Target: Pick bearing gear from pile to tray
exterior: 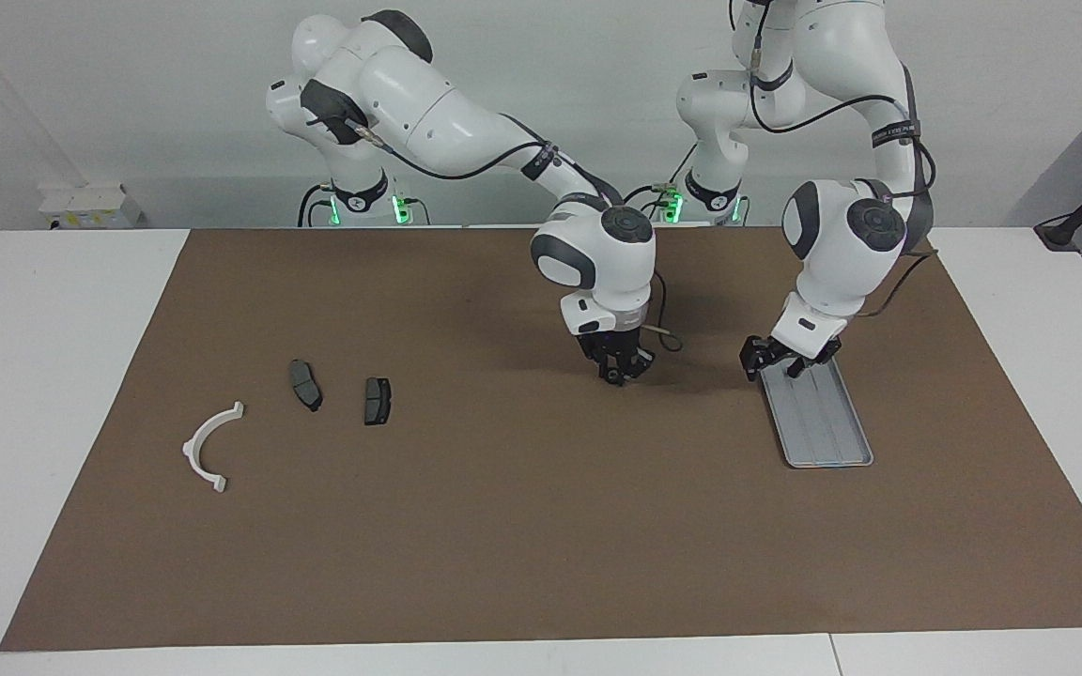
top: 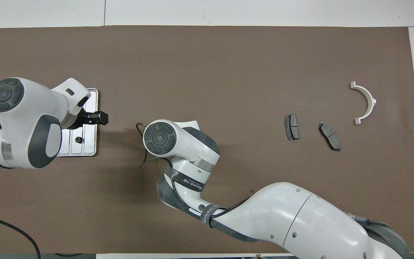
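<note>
The pile lies toward the right arm's end of the table: a white curved arc (exterior: pixel 212 446) (top: pixel 366 102) and two dark grey brake-pad pieces (exterior: pixel 306 385) (exterior: pixel 377 401) (top: pixel 291 127) (top: pixel 330 131). The silver tray (exterior: pixel 823 427) (top: pixel 88 145) lies toward the left arm's end. In the overhead view a tiny black round part (top: pixel 78 139) sits in it near the end closer to the robots. My left gripper (exterior: pixel 774 364) (top: pixel 92 118) is open, low over the tray. My right gripper (exterior: pixel 618 374) hangs low over the mat's middle, between pile and tray; its own wrist hides it from overhead.
A brown mat (exterior: pixel 541 545) covers most of the white table (exterior: pixel 53 376). A small white box (exterior: pixel 90 205) stands at the table's edge by the wall at the right arm's end. A thin cable (exterior: pixel 665 333) loops beside my right wrist.
</note>
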Robot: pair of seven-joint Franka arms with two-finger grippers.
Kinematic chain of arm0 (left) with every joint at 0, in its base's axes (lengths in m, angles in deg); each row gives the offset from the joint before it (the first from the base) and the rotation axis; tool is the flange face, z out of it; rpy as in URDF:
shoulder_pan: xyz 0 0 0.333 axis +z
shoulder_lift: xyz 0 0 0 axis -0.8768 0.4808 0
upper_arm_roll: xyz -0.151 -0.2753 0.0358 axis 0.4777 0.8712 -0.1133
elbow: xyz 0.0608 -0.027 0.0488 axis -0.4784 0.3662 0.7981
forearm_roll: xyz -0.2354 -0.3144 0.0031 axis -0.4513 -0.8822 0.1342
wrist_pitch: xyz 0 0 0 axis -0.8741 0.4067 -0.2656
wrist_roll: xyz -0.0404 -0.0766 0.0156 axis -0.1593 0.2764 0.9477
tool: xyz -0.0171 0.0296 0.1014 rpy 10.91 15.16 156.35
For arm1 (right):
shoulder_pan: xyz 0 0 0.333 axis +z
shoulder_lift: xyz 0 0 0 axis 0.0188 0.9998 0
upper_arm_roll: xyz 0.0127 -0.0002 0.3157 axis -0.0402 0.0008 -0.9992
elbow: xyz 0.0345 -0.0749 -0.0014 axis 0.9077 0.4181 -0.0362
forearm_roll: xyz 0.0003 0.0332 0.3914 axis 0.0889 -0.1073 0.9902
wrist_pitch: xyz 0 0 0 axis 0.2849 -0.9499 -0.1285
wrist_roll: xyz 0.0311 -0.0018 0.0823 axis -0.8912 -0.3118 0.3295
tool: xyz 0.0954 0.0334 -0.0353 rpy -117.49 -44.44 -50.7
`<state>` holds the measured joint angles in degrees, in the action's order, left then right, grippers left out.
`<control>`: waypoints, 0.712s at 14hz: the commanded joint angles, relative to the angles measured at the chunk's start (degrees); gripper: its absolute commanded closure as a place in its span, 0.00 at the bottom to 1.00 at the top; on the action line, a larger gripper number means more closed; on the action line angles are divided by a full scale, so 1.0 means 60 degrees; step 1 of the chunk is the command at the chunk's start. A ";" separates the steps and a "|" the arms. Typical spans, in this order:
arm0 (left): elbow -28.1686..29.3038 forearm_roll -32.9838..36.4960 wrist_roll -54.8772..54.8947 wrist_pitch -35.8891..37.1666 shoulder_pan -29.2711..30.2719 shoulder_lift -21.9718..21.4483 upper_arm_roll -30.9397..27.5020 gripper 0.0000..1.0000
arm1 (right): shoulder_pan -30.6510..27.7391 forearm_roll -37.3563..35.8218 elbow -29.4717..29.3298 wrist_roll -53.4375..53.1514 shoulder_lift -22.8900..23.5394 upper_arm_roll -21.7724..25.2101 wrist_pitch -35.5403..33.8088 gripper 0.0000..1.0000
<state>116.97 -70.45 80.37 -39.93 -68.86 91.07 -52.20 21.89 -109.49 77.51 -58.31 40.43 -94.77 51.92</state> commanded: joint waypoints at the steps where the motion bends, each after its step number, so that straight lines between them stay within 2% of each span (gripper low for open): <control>1: -0.0029 -0.0025 -0.0334 -0.0188 -0.0125 0.0041 -0.0105 0.20 | -0.0086 -0.0274 0.0170 -0.0458 0.0026 0.0054 0.0056 0.00; 5: -0.0014 -0.0025 -0.0743 -0.0379 -0.0155 0.0055 -0.0091 0.18 | -0.0319 -0.0128 -0.1175 -0.0065 -0.0076 -0.0005 -0.1540 0.00; 7: -0.0029 -0.0025 -0.1066 -0.0452 -0.0373 0.0055 -0.0091 0.18 | -0.0800 0.0587 -0.1355 0.0971 -0.0498 -0.0019 -0.1748 0.00; 10: -0.0029 -0.0039 -0.2482 -0.0802 -0.1455 0.0259 -0.0105 0.18 | -0.1708 0.1408 -0.1340 0.2948 -0.1173 -0.0020 -0.1996 0.00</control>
<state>116.97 -70.53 71.31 -42.55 -72.99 91.33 -52.12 15.40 -104.19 68.66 -47.44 36.03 -94.10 41.45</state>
